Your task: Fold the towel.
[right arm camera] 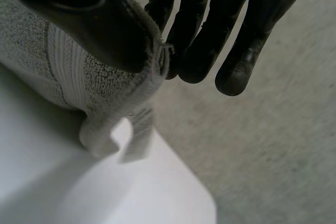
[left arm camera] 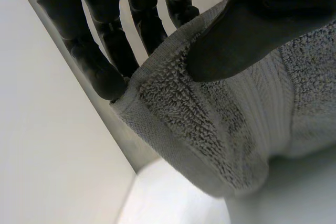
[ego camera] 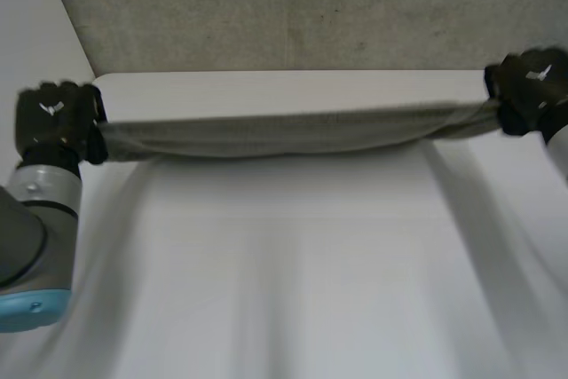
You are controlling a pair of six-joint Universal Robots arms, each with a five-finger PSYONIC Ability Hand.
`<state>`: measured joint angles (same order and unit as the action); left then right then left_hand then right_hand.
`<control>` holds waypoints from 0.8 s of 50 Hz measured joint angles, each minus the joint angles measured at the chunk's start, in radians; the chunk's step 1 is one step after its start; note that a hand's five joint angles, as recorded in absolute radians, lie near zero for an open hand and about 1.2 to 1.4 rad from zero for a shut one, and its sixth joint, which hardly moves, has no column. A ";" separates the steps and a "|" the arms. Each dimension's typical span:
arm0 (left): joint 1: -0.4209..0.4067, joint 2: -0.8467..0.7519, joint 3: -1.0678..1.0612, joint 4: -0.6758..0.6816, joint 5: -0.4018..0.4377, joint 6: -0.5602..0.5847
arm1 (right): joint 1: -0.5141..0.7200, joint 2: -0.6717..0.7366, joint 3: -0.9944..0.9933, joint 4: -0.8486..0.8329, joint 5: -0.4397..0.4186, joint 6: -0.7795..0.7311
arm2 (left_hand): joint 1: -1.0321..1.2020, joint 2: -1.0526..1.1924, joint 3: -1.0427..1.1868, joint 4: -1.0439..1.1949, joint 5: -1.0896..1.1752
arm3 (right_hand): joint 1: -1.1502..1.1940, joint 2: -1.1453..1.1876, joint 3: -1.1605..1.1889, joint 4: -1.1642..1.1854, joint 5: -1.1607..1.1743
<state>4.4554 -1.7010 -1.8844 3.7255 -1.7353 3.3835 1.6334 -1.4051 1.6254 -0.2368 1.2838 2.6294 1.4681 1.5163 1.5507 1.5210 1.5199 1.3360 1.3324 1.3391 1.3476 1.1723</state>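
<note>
1. Above the far edge of the table (ego camera: 293, 272): grey terry towel (ego camera: 293, 133) spans btwn both hands as a long bunched band, sagging slightly mid-span; appears off the surface.
2. Left hand (ego camera: 58, 122): clamped on one towel end, thumb (left arm camera: 247, 30) pressing cloth vs. fingers (left arm camera: 100, 66).
3. Right hand (ego camera: 531, 86): same pinch on the opposite end, at a hemmed corner.
4. Progress (est.): about midway. Towel is raised & held taut, but no neat flat fold is visible. Left to do: lay down, fold over, let go.
</note>
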 measured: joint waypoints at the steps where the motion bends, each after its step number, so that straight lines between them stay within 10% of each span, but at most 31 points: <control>1: 0.000 0.029 0.000 -0.011 0.004 0.000 | -0.009 -0.034 -0.013 0.034 -0.016 -0.001 | 0.000 0.000 0.000 0.000 0.000 | 0.000 0.000 0.000 0.000 0.000; 29: 0.001 0.341 -0.254 -0.332 0.202 0.060 | -0.265 -0.266 0.136 0.533 -0.317 -0.326 | 0.000 0.000 0.000 0.000 0.000 | 0.000 0.000 0.000 0.000 0.006; 40: 0.015 0.132 -0.109 -0.302 0.280 0.085 | -0.245 -0.084 0.004 0.529 -0.345 -0.315 | 0.000 0.000 0.000 0.000 0.000 | 0.000 0.001 0.000 0.000 0.006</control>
<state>4.4705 -1.5691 -1.9932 3.4237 -1.4550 3.4687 1.3888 -1.4892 1.6299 0.2923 0.9393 2.3145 1.4683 1.5164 1.5510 1.5210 1.5200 1.3361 1.3336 1.3392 1.3478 1.1783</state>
